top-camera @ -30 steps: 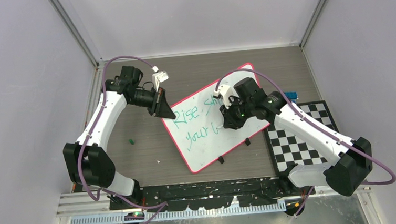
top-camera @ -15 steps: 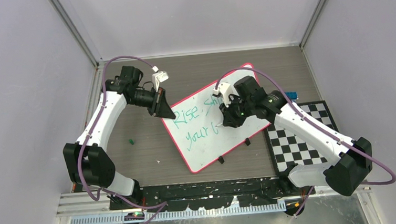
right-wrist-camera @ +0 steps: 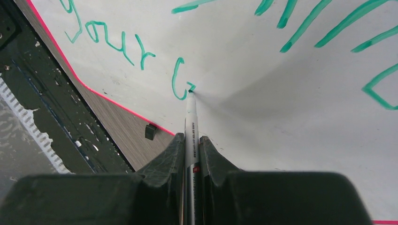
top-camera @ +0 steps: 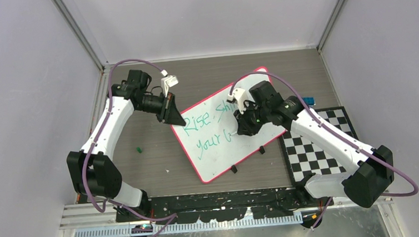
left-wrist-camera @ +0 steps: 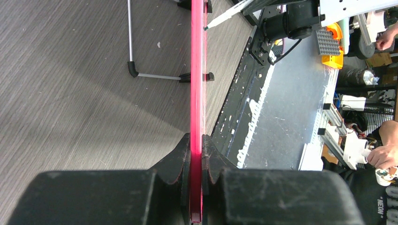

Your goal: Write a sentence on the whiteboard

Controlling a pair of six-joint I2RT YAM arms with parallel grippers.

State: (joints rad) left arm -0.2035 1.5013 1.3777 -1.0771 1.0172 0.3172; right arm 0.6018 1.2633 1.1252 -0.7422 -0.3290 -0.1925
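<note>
From the top view I have the whiteboard [top-camera: 220,151] sitting askew in the middle of the tabletop [top-camera: 149,167], its long edges running diagonally and its small black clips [top-camera: 234,168] on the edge nearer the arm bases; the checkerboard mat [top-camera: 315,150] lies just to its right.

My left gripper [top-camera: 172,117] is at the board's left corner. On the left wrist camera the gripper [left-wrist-camera: 196,140] is clamped on the pink-red rim [left-wrist-camera: 197,84], which runs edge-on straight up the view, one finger on each face of the board.

My right gripper [top-camera: 245,124] is over the middle of the board, closed on a marker [right-wrist-camera: 190,122]. On the right wrist camera the barrel is pinched between the two fingers [right-wrist-camera: 171,154] and the tip touches the white surface [right-wrist-camera: 291,117].

The sentence [top-camera: 211,130] is in teal-green across two lines; "Rise" [top-camera: 196,123] reads clearly on the upper line, with more strokes to its right partly hidden under the right arm. "your" [right-wrist-camera: 110,40] starts the lower line, and after it comes a single curved stroke [right-wrist-camera: 177,77] — the marker tip sits right at its end.

A small green bit [top-camera: 139,149] lies on the tabletop left of the board, well apart from it; a blue object [top-camera: 308,101] sits near the far edge of the mat — too small to identify.
</note>
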